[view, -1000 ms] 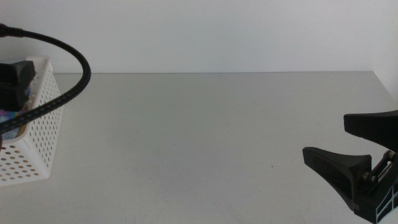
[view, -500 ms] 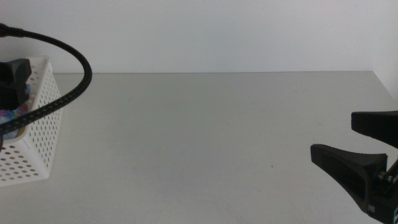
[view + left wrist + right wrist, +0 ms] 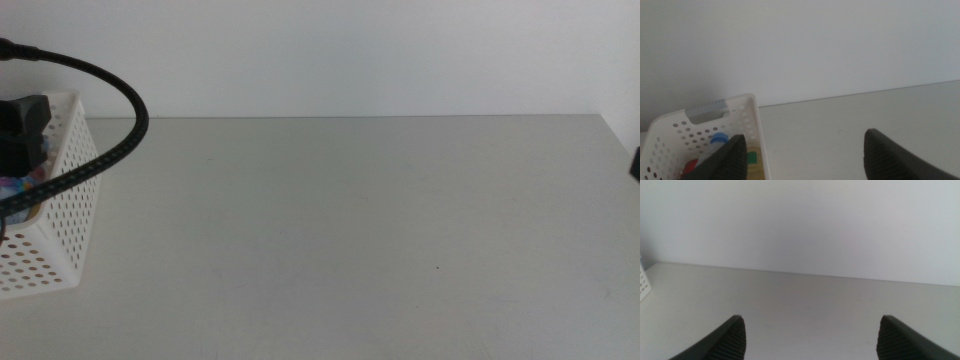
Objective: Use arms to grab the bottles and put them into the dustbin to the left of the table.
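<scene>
The white perforated dustbin [image 3: 52,215] is seen at the left edge of the off-white desk [image 3: 350,230]. In the left wrist view, the blue cap of the water bottle [image 3: 718,139], a patch of green label on the bottle of yellow liquid [image 3: 754,162] and a bit of the red can [image 3: 689,166] are seen lying inside the dustbin [image 3: 700,131]. The left tool [image 3: 807,155] is held over the dustbin's rim, one jaw above the bin and the other above the desk; its jaws are spread wide apart with nothing between them. In the middle view, a black braided cable [image 3: 110,130] is arched over the bin. The right tool [image 3: 810,340] is held at the right side, facing along the desk toward the wall, its jaws likewise wide apart and empty.
</scene>
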Robot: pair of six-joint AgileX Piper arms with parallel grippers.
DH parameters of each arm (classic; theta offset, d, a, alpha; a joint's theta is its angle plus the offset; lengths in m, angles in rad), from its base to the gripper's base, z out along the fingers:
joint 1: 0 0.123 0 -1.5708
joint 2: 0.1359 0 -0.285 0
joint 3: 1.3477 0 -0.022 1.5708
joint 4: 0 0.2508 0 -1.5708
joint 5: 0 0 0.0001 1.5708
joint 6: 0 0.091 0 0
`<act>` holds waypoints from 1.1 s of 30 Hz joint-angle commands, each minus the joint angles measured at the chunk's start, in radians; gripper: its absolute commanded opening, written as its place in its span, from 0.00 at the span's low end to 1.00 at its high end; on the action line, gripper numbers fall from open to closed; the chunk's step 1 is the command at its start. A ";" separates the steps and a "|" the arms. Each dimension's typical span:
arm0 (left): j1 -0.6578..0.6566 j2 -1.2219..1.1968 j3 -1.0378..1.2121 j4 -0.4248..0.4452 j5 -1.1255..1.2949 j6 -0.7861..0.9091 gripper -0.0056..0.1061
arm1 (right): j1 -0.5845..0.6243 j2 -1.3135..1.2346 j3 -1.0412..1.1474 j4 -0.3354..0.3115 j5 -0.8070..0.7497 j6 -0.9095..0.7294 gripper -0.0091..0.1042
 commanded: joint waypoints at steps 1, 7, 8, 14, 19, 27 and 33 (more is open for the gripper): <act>-0.007 -0.006 -0.024 0.001 -0.083 -0.008 0.73 | -0.076 -0.033 -0.023 -0.005 -0.062 -0.013 0.67; -0.007 -0.073 0.027 0.001 -0.095 -0.008 0.73 | -0.234 -0.175 -0.002 0.024 -0.047 -0.013 0.67; -0.007 -0.108 0.051 0.001 -0.094 -0.008 0.73 | -0.261 -0.207 0.016 0.043 -0.049 -0.013 0.67; -0.007 -0.327 0.223 0.001 -0.094 -0.008 0.73 | -0.352 -0.376 0.232 0.185 -0.052 -0.013 0.67; -0.007 -0.507 0.383 -0.001 -0.094 -0.008 0.73 | -0.353 -0.486 0.421 0.168 -0.044 -0.013 0.67; -0.007 -0.720 0.606 -0.010 -0.094 -0.008 0.73 | -0.353 -0.602 0.562 -0.054 -0.062 -0.013 0.67; -0.007 -0.843 0.721 -0.024 -0.094 -0.008 0.73 | -0.353 -0.602 0.648 -0.070 -0.107 -0.013 0.67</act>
